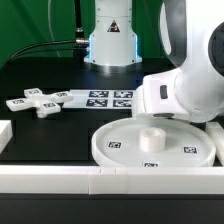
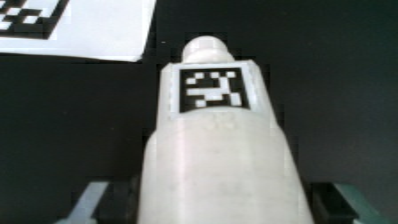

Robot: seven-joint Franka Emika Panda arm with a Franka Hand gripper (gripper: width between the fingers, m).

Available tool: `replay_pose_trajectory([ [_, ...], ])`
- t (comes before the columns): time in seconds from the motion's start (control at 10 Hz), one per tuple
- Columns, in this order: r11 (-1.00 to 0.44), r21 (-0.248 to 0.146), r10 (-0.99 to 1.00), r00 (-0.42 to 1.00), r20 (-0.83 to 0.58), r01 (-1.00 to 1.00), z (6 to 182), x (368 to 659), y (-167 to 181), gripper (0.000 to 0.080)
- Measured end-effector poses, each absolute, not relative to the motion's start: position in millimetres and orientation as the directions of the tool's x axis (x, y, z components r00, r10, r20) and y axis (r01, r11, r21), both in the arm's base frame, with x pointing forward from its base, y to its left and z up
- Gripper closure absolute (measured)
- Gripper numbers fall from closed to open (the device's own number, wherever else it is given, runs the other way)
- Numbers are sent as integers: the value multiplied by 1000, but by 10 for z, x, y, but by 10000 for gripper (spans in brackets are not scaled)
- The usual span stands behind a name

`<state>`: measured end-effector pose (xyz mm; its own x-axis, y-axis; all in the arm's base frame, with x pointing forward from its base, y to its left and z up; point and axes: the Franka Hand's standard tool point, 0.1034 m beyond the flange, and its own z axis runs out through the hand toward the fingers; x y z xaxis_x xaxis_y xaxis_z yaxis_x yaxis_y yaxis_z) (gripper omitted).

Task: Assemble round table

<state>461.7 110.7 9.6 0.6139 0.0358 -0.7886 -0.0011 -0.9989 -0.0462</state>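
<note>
The large round disc (image 1: 102,152) lies flat at the front of the exterior view's right, with a small raised hub (image 1: 150,136) at its centre. The small cross-shaped piece (image 1: 35,102) lies at the exterior view's left. In the wrist view my gripper (image 2: 217,206) is shut on the thick white cylinder leg (image 2: 217,140), which carries a square tag and tapers to a rounded end. The dark fingers (image 2: 86,202) press it on both sides. In the exterior view the arm's white wrist housing (image 1: 185,88) hangs above the disc's far edge and hides the gripper and leg.
The marker board (image 1: 100,98) lies flat mid-table, and its corner also shows in the wrist view (image 2: 80,25). White border rails run along the front (image 1: 60,178) and the exterior view's left (image 1: 5,135). The robot base (image 1: 110,40) stands at the back.
</note>
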Motion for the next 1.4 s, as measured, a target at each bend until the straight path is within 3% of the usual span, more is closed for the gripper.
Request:
replay_pose_trajectory([
  [0.2,-997,-75,61,611,-789,2,227,4660,1069,393],
  [0.4,-991,-129,120,610,-783,30,509,4741,998,392],
  [0.6,-987,-154,149,624,-767,46,668,4846,967,390],
  [0.9,-987,-151,141,709,-691,49,587,4985,991,390],
  [1.1,-983,-170,163,776,-610,74,726,5112,934,390],
  [1.3,-984,-160,152,856,-495,82,910,5346,932,390],
  [1.4,-985,-152,144,883,-447,84,869,5344,924,390],
])
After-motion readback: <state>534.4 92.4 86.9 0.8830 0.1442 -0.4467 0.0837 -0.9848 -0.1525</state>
